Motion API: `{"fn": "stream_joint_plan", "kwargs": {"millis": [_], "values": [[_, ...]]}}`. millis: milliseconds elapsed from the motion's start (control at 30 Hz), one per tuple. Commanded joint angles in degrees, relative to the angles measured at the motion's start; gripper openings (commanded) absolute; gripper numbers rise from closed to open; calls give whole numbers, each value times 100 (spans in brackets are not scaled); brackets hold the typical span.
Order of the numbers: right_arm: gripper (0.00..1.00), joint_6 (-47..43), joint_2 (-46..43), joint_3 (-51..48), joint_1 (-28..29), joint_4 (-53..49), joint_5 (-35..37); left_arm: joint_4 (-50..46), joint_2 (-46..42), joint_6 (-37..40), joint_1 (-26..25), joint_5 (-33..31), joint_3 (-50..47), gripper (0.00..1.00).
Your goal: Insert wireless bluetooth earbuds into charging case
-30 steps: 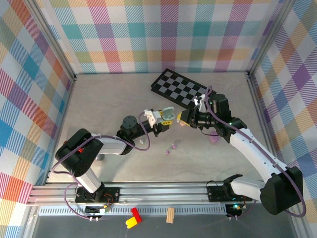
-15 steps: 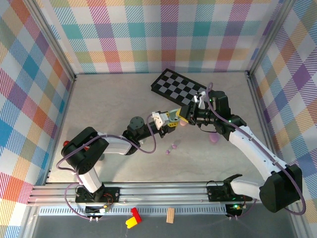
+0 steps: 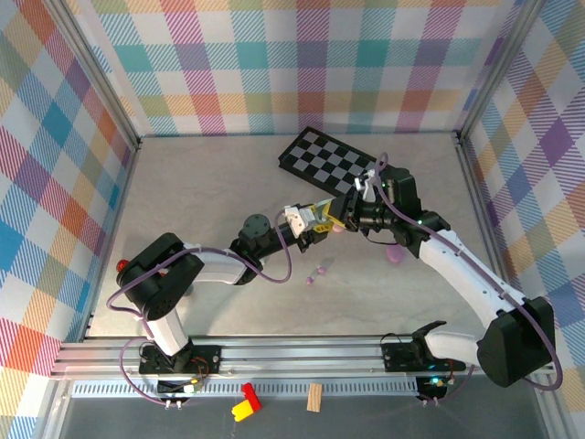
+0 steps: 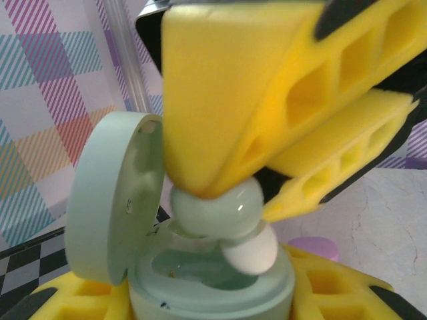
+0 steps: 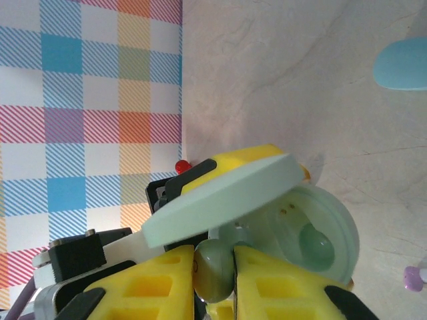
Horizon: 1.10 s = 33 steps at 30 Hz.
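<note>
Seen from above, the left arm stretched from its base at the near left toward the middle of the table (image 3: 201, 183), its forearm low and almost level. The left gripper (image 3: 311, 219) pointed to the right, and its yellow fingers (image 4: 63, 300) were clamped on both sides of the mint charging case (image 5: 320, 233). The case was held off the table with its lid (image 4: 110, 200) standing open.

The right arm rose from the near right, bent at the elbow and reached far and left. The right gripper (image 3: 343, 212) met the left one just near of the checkerboard mat (image 3: 334, 165). Its fingers (image 5: 273, 280) were pressed together on a pale green earbud (image 4: 217, 205). The bud's whitish tip pointed down into the case's opening; I could not tell if it touched the bottom.

Two purple earbuds (image 3: 315, 275) lay on the table near of the grippers, and a pink case (image 3: 395, 257) lay to the right.
</note>
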Motion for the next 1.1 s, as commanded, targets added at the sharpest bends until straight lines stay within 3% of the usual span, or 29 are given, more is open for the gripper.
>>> {"fn": "stream_joint_plan", "kwargs": {"millis": [0, 400, 867, 1067], "values": [[19, -227, 75, 208, 65, -60, 74, 95, 40, 86, -92, -18, 180, 0], [20, -415, 142, 242, 82, -227, 345, 65, 47, -25, -104, -14, 222, 0], [40, -794, -340, 310, 87, -674, 843, 121, 81, -155, -41, -359, 339, 0], [45, -999, -716, 98, 87, -348, 672, 664, -22, -684, 461, -183, -24, 0]]}}
